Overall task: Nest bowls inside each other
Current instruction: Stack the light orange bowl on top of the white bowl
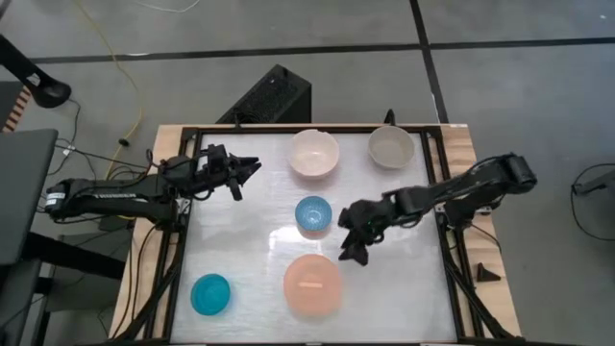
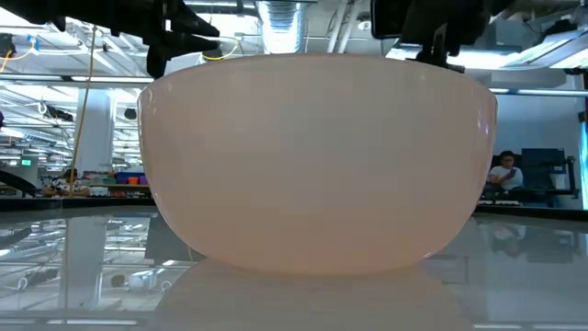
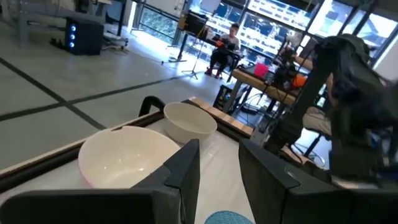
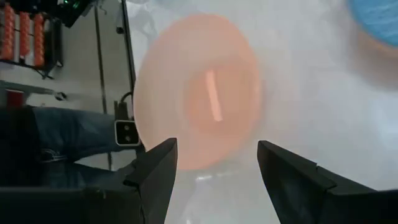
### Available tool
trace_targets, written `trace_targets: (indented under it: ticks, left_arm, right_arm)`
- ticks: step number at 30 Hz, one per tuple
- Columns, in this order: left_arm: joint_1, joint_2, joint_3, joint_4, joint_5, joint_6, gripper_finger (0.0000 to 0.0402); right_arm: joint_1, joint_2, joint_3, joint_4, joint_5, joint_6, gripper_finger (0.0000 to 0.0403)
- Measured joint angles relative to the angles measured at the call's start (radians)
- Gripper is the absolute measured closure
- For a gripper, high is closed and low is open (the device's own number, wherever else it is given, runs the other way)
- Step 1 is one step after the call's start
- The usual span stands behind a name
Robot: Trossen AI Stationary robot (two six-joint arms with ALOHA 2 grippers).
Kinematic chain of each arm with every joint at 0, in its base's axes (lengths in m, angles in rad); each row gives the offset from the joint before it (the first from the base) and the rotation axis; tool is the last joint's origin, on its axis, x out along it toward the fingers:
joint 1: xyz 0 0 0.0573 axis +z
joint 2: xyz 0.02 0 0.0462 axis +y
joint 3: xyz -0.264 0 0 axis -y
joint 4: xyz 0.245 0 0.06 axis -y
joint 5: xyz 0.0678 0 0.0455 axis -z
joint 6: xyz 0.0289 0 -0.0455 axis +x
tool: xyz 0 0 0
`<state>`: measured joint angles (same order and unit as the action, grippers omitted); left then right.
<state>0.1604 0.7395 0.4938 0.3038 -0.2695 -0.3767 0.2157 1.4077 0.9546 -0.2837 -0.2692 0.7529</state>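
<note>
Five bowls stand upright on the white table. A pale pinkish-white bowl [image 1: 314, 154] and a grey-white bowl [image 1: 391, 147] are at the far edge. A small light blue bowl [image 1: 313, 215] sits mid-table. A turquoise bowl [image 1: 210, 294] and a salmon-orange bowl [image 1: 313, 284] are near the front. My left gripper [image 1: 247, 174] hovers open at the far left, level, pointing at the pinkish-white bowl [image 3: 124, 158]. My right gripper [image 1: 353, 252] is open, slanting down just right of the salmon-orange bowl [image 4: 199, 93]. Neither holds anything.
A black frame [image 1: 187, 192] edges the table. A black box [image 1: 274, 96] stands on the floor beyond the far edge, and a small black wedge [image 1: 488, 273] lies on the wooden right margin. A person's leg [image 4: 62, 137] stands by the near edge. People sit farther back [image 3: 227, 43].
</note>
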Motion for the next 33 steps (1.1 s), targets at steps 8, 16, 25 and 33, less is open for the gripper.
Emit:
trace_targets:
  ticks: [8,16,25,33]
  left_arm:
    - [0.000,0.000,0.000,0.000,0.002,0.032,0.0301]
    - [0.000,0.000,0.000,0.000,0.048,0.024,0.0301]
    - [-0.001,0.000,0.000,0.000,0.056,0.014,0.0301]
    - [-0.001,-0.001,0.000,0.001,0.055,-0.002,0.0301]
  right_arm:
    - [0.029,0.141,0.002,0.147,0.006,0.116,0.0143]
    - [0.026,0.269,0.001,0.193,0.009,0.133,0.0143]
    - [0.018,0.358,0.001,0.321,-0.030,0.137,0.0175]
    - [-0.016,0.361,-0.001,0.451,-0.079,0.096,0.0374]
